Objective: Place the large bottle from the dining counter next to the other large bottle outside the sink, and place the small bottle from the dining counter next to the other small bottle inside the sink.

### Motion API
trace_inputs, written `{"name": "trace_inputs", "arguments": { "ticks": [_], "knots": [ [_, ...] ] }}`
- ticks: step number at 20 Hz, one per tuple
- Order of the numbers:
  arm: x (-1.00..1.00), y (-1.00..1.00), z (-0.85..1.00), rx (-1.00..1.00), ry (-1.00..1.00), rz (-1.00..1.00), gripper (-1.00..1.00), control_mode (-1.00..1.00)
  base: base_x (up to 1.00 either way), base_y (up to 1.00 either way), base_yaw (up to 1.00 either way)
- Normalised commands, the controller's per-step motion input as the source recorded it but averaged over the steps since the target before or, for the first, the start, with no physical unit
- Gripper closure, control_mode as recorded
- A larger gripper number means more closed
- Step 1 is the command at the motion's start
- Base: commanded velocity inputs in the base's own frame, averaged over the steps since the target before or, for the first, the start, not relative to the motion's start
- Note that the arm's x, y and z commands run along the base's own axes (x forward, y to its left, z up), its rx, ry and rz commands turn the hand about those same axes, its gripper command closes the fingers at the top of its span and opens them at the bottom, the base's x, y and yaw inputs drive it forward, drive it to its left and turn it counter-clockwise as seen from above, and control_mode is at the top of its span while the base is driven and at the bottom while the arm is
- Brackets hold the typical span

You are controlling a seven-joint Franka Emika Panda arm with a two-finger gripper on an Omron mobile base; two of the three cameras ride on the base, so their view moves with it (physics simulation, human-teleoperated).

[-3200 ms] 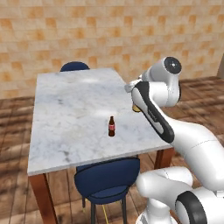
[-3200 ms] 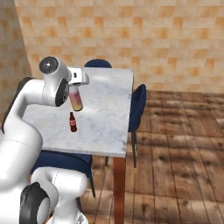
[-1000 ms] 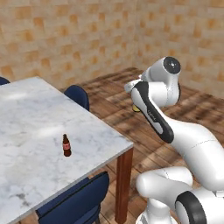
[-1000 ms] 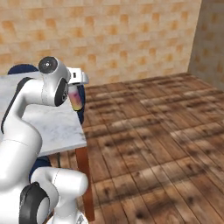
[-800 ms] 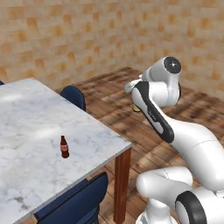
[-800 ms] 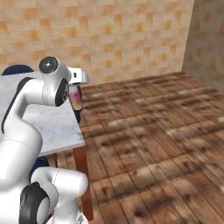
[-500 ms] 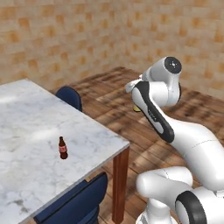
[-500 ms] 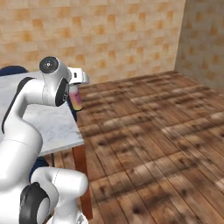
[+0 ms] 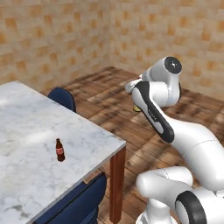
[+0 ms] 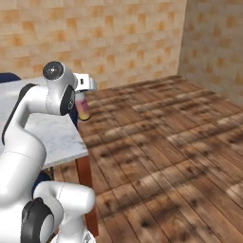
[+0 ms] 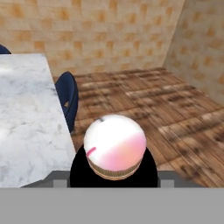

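The large bottle [image 10: 83,108], pink fading to yellow with a white top, hangs upright in my gripper [image 10: 81,95], which is shut on it beside the table's corner. From the hand view its rounded white and pink body [image 11: 114,146] sits between the fingers, which show at either side of it. A yellow bit of the bottle [image 9: 136,108] peeks out behind my forearm. The small brown bottle [image 9: 60,150] with a red label stands upright on the marble dining counter [image 9: 26,127], well left of the arm. The sink and the other bottles are out of view.
Blue chairs stand at the counter's far side [image 9: 62,98] and near side [image 9: 76,203]; one chair [image 11: 68,98] shows beside the counter's edge [image 11: 26,113]. Open wooden floor [image 10: 166,142] stretches right to tiled brick walls meeting in a corner [image 10: 182,42].
The whole picture has shifted: the base is turning right, so the counter and small bottle slide left and the room's corner comes in. The arm holds the large bottle in the same pose.
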Motion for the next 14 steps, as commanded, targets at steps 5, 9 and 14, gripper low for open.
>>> {"name": "trace_inputs", "arguments": {
  "ticks": [5, 9, 14],
  "knots": [
    [0.00, 0.00, 0.00, 0.00, 0.00, 0.00, 1.00, 1.00, 0.00, 0.00, -0.22],
    [0.00, 0.00, 0.00, 0.00, 0.00, 0.00, 1.00, 1.00, 0.00, 0.00, -0.23],
    [0.00, 0.00, 0.00, 0.00, 0.00, 0.00, 1.00, 1.00, 0.00, 0.00, -0.23]
  ]
}}
